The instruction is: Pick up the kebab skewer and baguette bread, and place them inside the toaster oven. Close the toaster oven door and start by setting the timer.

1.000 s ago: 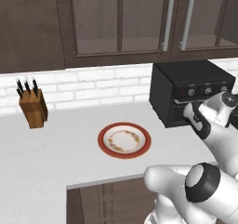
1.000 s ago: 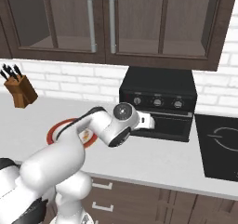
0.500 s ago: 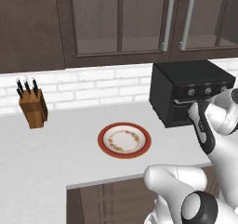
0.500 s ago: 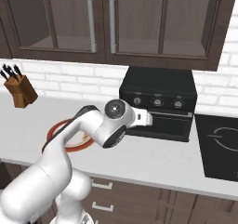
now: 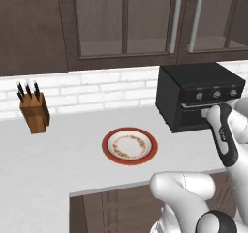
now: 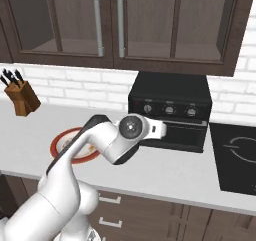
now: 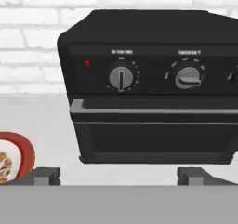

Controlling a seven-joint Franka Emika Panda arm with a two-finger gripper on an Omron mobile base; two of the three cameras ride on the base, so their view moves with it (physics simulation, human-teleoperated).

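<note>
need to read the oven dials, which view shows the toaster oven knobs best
The hand view: it faces the toaster oven head-on, with two grey knobs large and a third cut off at the right edge. The left base view shows three small knobs at an angle; the right base view shows three frontally but small.

- Toaster oven (image 7: 153, 37): black body, grey knobs, a small red dot, pale grey bar handle (image 7: 153, 110).
- Plate (image 5: 130, 146): red rim, white centre with a speckled brownish ring.
- Knife block (image 5: 35, 113): brown wood, black handles.
- Wall (image 5: 97, 89): white brick.
- Cabinets (image 5: 34, 29): dark brown.
</note>
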